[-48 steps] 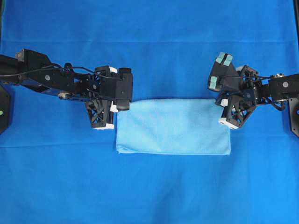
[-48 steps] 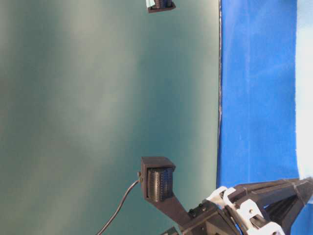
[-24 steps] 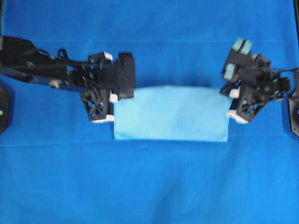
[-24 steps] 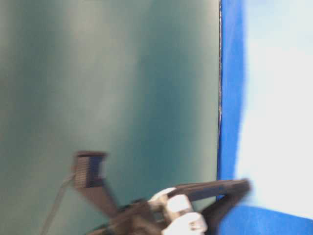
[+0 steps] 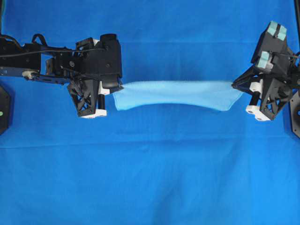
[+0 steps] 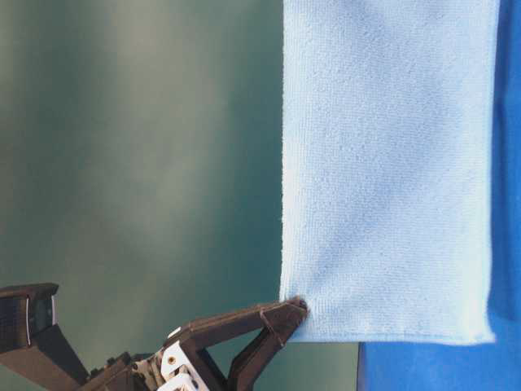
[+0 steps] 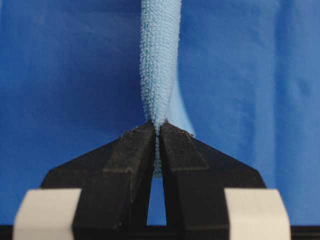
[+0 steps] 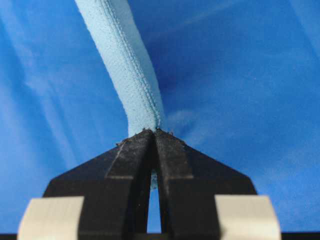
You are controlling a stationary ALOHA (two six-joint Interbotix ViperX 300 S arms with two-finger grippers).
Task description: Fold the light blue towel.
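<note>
The light blue towel hangs in the air, stretched between my two grippers and seen almost edge-on from overhead. My left gripper is shut on its left end; in the left wrist view the fuzzy towel runs up from my left gripper. My right gripper is shut on the right end; the hemmed towel edge leaves my right gripper in the right wrist view. At table level the towel hangs as a flat sheet, pinched at one corner by a gripper.
The large royal-blue tablecloth covers the whole table beneath. A dark teal backdrop fills the rest of the table-level view. A black mount sits at the left edge and another at the right.
Both grippers have lifted the towel straight up off the tablecloth. It lay flat as a folded rectangle a second ago; it now hangs.
</note>
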